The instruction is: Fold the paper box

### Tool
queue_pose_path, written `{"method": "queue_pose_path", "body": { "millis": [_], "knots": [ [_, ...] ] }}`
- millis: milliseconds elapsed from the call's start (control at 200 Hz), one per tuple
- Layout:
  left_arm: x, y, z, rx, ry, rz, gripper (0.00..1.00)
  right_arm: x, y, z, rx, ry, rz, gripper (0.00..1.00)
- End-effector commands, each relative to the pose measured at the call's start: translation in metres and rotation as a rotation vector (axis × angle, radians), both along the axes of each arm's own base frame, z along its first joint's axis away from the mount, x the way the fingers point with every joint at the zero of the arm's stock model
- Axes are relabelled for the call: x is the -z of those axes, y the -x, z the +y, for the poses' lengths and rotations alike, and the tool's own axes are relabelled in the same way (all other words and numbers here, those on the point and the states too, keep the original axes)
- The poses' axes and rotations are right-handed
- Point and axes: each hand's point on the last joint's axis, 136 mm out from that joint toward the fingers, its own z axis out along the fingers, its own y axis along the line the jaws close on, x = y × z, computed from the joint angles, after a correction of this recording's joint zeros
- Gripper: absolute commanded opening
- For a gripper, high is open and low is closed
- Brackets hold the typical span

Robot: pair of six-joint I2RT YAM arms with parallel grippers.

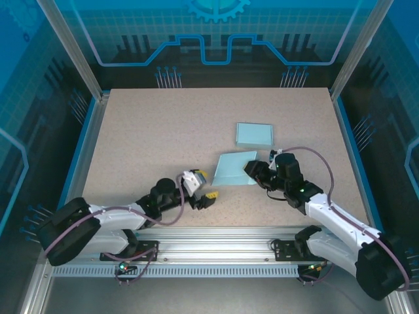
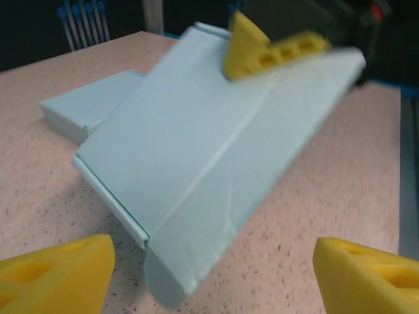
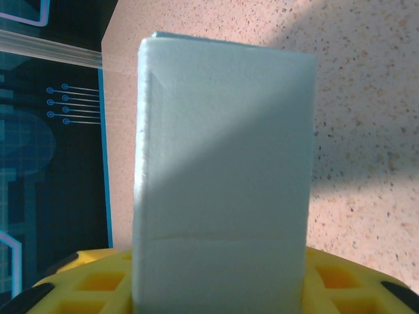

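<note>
At the near edge of the counter point(image 1: 163, 131) the two arms are bolted side by side. The left pincer point(image 1: 203, 188) is seen well above the counter, just in front of its arm, and it is turned toward the paper box point(image 1: 234, 169). This pincer is released: in the left wrist view its yellow fingers point(image 2: 55, 271) are spread wide apart at the bottom corners, and nothing is gripped between them. Just past them the paper box point(image 2: 209, 157) is seen. It is light blue and mostly flat, with long fold lines pressed into it and a thin side flap along its left edge. It is held at a slant, and its near corner seems to be clear of the counter. Its far end is lifted and is pinched by the right pincer point(image 1: 251, 169), which is clenched on it. In the right wrist view the paper box point(image 3: 222, 144) is seen sticking out from between the yellow fingers point(image 3: 98, 284), and one crease is seen running across it. From above, the paper box is found near the middle of the counter, a little to the right. Farther back, a small folded box point(image 1: 254, 134) of the same light blue is seen lying flat on the counter, near the paper box but apart from it.
</note>
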Motion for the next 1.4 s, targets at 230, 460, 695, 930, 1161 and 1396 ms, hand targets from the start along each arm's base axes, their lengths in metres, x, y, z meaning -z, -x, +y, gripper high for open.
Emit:
{"method": "queue_pose_path", "body": {
  "millis": [230, 460, 695, 930, 1161, 1396],
  "knots": [
    [-0.021, -0.024, -0.037, -0.105, -0.291, -0.618, 0.85, -0.003, 0.022, -0.009, 0.029, -0.049, 0.082, 0.41],
    [-0.015, -0.047, -0.057, -0.213, -0.389, -0.697, 0.85, -0.002, 0.025, -0.010, 0.035, -0.057, 0.088, 0.42],
    [-0.022, -0.052, -0.060, -0.237, -0.400, -0.717, 0.70, 0.001, 0.026, -0.009, 0.032, -0.061, 0.097, 0.45],
    [-0.033, -0.042, -0.052, -0.208, -0.392, -0.714, 0.48, 0.002, 0.028, -0.017, 0.036, 0.002, 0.095, 0.62],
    [-0.008, -0.016, -0.035, 0.015, -0.528, -0.393, 0.37, -0.024, 0.035, -0.035, 0.017, 0.137, 0.006, 1.00],
    [-0.001, 0.012, 0.005, 0.180, -0.611, 0.040, 0.39, -0.040, 0.046, -0.064, 0.015, 0.330, -0.045, 1.00]
  ]
}}
